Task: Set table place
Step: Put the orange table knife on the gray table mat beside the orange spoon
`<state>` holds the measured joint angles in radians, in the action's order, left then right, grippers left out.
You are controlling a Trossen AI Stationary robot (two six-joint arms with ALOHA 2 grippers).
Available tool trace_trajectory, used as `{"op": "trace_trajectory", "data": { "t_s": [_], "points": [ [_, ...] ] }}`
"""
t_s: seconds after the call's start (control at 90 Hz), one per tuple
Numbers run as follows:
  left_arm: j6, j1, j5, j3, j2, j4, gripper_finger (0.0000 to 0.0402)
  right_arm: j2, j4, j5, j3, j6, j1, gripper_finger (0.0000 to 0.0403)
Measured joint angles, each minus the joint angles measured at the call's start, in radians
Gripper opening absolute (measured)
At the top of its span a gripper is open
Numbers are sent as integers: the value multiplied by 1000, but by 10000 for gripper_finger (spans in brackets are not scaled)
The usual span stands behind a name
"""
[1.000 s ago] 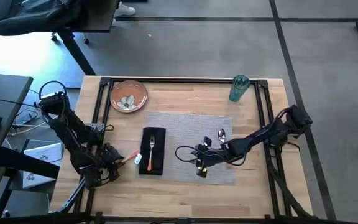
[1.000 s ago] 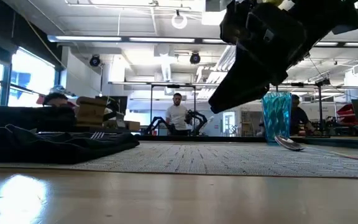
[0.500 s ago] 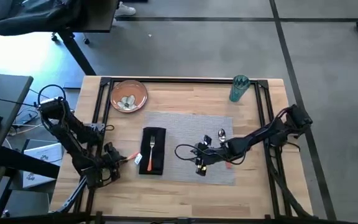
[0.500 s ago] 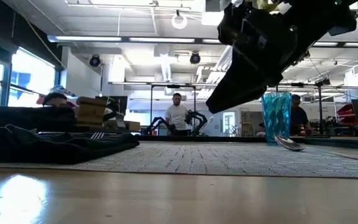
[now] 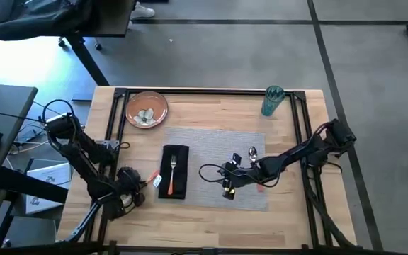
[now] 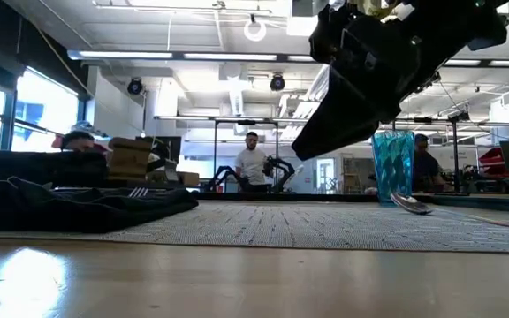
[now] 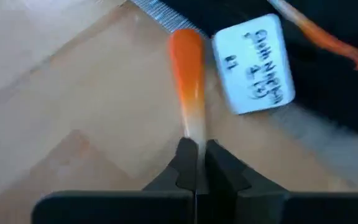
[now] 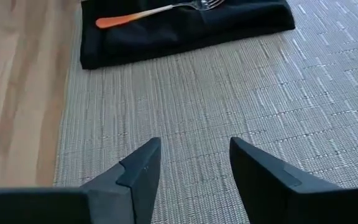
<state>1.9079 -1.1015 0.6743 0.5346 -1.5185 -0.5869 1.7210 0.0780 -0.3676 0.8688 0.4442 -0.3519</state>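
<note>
1 fork (image 5: pixel 171 174), 1 spoon (image 5: pixel 253 153), 1 cup (image 5: pixel 272 100), 1 plate (image 5: pixel 146 109).

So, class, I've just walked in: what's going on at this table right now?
A two-armed robot is setting a place. The left gripper is shut on an orange-handled utensil beside the black napkin, where a fork already lies. The right gripper hangs open over the grey placemat, near a spoon. The plate and cup sit at the table's far edge.

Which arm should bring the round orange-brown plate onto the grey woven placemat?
Left. The plate lies on that arm's side of the table, though for now the left gripper is shut on an orange-handled utensil.
</note>
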Motion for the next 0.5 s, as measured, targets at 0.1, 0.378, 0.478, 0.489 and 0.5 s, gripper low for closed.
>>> {"op": "trace_trajectory", "data": {
  "t_s": [0.1, 0.378, 0.478, 0.489, 0.5],
  "points": [
    [4, 42, -15, 53, -34, -11, 3, 0, -2, 0, 0, 0, 0, 171],
    [3, 108, -64, 243, -101, -227, 2, 0, -7, 0, 0, 0, 0, 171],
    [2, 114, -60, 296, -99, -330, 2, 0, -3, 0, 0, -8, 0, 171],
    [2, 114, -60, 300, -98, -339, 2, 0, -2, 0, 0, -8, 0, 171],
    [2, 114, -60, 305, -97, -346, 2, 0, -1, 0, 0, -8, 0, 171]
  ]
}}
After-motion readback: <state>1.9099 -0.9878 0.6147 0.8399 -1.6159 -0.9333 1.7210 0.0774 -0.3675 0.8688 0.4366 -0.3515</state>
